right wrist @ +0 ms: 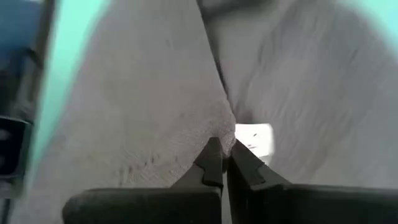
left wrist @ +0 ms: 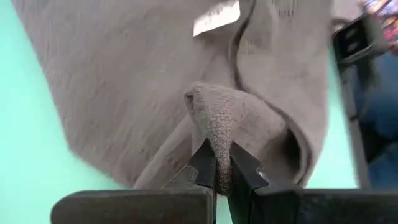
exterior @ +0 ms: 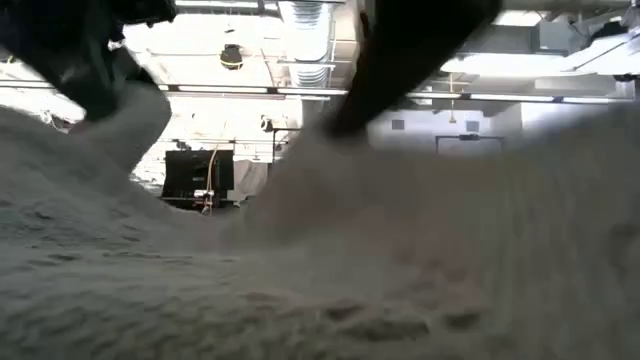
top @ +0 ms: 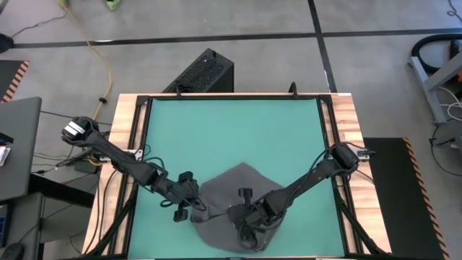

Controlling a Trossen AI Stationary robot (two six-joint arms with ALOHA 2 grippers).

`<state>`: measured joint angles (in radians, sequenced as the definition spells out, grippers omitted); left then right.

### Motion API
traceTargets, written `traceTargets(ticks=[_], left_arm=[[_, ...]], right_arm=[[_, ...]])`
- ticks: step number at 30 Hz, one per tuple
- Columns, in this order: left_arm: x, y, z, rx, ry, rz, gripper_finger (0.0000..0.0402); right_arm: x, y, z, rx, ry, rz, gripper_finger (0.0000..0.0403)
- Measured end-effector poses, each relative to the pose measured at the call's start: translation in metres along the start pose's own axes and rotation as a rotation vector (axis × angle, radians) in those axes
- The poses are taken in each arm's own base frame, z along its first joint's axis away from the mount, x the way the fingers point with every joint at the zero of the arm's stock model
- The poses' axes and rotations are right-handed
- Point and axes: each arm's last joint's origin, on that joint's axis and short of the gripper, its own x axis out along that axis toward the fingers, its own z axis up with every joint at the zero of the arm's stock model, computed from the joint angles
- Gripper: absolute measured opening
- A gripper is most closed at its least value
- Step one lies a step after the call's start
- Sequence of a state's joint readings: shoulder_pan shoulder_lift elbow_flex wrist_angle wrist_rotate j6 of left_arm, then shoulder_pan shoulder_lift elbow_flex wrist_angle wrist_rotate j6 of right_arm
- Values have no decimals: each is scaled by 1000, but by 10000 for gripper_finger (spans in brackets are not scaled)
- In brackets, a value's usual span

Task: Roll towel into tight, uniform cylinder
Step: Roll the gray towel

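Low view almost wholly blocked: grey pile of the towel (exterior: 330,270) filled the lens, with two dark arm shapes cut off at the top and only a slice of ceiling and a dark box-like object visible between folds. Which arm was which could not be told there.

High view: towel (top: 231,206) lay crumpled, not rolled, on the green mat (top: 234,130) at the near edge of the counter (top: 345,144), between the two hands. Outline irregular, a blunt peak pointing toward the far side; no clear long axis. Its near edge ran close to the bottom of the frame and was hard to follow.

Left hand (top: 189,204) sat at the towel's left edge. Left wrist view: left hand (left wrist: 217,169) pinched shut on a raised fold of cloth (left wrist: 224,124); white tag (left wrist: 216,17) lay beyond it, partly cut off.

Right hand (top: 249,217) rested over the towel's middle, hiding the cloth beneath. Right wrist view: right hand (right wrist: 222,158) closed on a ridge of towel (right wrist: 155,112), the tag (right wrist: 254,138) just beside the fingertips.
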<state>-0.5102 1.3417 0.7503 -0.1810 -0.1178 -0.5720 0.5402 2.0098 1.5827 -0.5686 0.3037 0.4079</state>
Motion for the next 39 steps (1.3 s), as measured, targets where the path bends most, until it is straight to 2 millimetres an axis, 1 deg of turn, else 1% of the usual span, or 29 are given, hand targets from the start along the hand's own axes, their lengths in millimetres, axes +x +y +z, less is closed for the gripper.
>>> traceTargets(ticks=[3,5,8,11,14,15,18,20,24,27,29,33,35,37,39], left_arm=[[-13,-7,13,-1,-42,-27,0],[-26,-10,22,9,-52,-33,0],[-50,-14,35,33,-77,11,0],[-75,-13,46,75,-106,137,0],[-94,-9,58,131,-181,280,0],[-99,-7,63,151,-209,317,0],[-110,3,75,207,-262,432,0],[-112,12,82,225,-275,501,0],[-114,39,94,280,-239,634,0],[-119,66,105,298,-225,764,0],[-125,87,113,294,-231,856,0],[-146,131,129,279,-263,1040,0],[-159,150,137,274,-301,1133,0],[-173,164,143,287,-320,1220,0],[-190,171,151,309,-338,1282,0]], right_arm=[[-30,4,18,-53,13,-91,17],[-51,4,26,-66,21,-173,17],[-79,2,29,-66,46,-325,17],[-102,-3,27,-74,77,-465,17],[-118,-14,23,-89,97,-626,17],[-119,-18,24,-84,81,-668,17],[-120,-35,30,-141,53,-762,17],[-118,-51,37,-152,40,-837,17],[-121,-87,50,-185,47,-972,17],[-124,-123,59,-223,99,-1085,17],[-130,-151,63,-229,138,-1168,17],[-158,-206,67,-240,214,-1384,17],[-177,-231,66,-234,255,-1509,17],[-195,-252,63,-213,308,-1568,17],[-216,-269,59,-154,333,-1589,17]])
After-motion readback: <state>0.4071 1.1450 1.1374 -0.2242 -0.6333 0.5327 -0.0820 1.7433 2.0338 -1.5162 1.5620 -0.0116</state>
